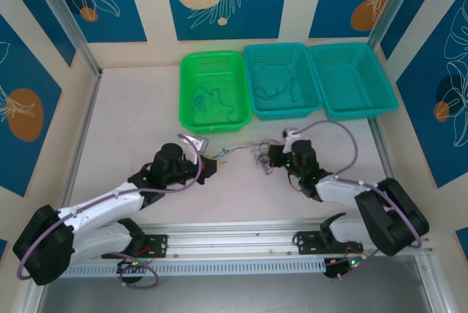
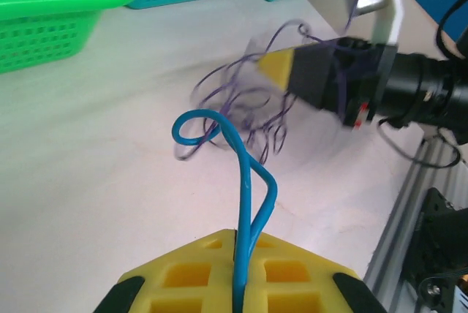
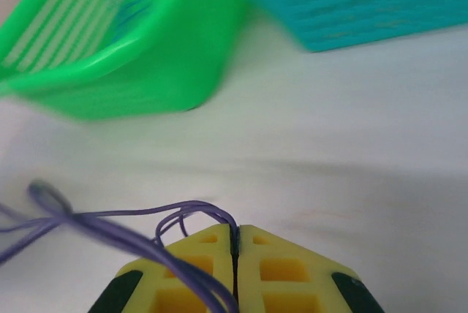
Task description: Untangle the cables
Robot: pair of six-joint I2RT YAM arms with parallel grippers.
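My left gripper (image 1: 216, 164) is shut on a looped blue cable (image 2: 246, 181) that rises from between its yellow fingertips (image 2: 190, 273). The loop runs into a tangle of thin purple cables (image 2: 245, 112) hanging between the two arms. My right gripper (image 1: 270, 156) faces the left one and is shut on purple cable strands (image 3: 196, 210) pinched at its tips. In the left wrist view the right gripper (image 2: 281, 68) sits at the far side of the tangle. The tangle (image 1: 245, 153) spans the gap between both grippers.
Three baskets stand in a row at the back: a green one (image 1: 213, 55) holding a dark blue cable (image 1: 212, 101), a teal one (image 1: 274, 47) holding thin cables (image 1: 281, 86), and another teal one (image 1: 344, 45). A metal rail (image 1: 234, 234) runs along the near edge.
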